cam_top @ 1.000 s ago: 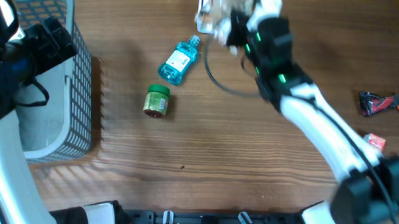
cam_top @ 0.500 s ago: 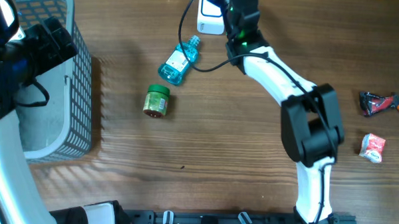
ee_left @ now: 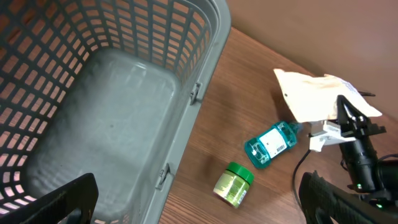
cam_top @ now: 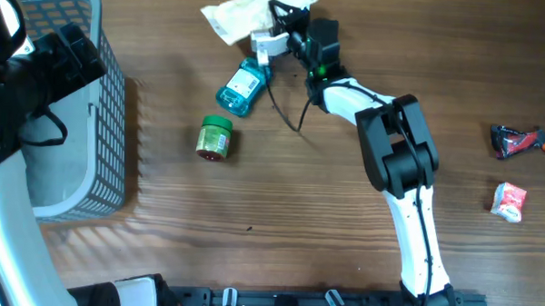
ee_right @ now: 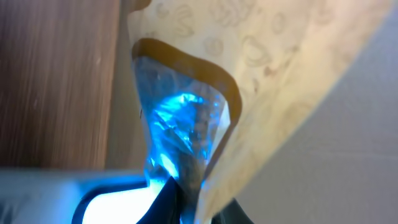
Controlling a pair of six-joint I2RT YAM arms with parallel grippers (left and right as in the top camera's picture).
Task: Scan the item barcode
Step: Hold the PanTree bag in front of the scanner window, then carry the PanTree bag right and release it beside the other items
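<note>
The right gripper (cam_top: 286, 24), stretched to the far edge of the wooden table (cam_top: 280, 199), pinches a cream printed packet (cam_top: 236, 15) between its pressed-together fingers (ee_right: 180, 208). The packet fans out to the left of the jaws and hangs just beyond the neck of a blue bottle (cam_top: 242, 85) lying on its side. Seen from the right wrist, the packet fills most of the view, with a blue glow showing through its clear panel; whether that is the bottle behind it or a light cannot be told at this range. A green-lidded jar (cam_top: 213, 137) lies near the bottle, closer to the front of the table. At the left edge stands a grey slatted basket (cam_top: 110, 120), and the left gripper (ee_left: 196, 199) hangs over it with its fingers (ee_left: 56, 202) spread wide and nothing between them. Well apart on the right side of the table lie a dark red-and-black wrapper (cam_top: 518, 141) and a small pink-and-white wrapper (cam_top: 510, 199).
</note>
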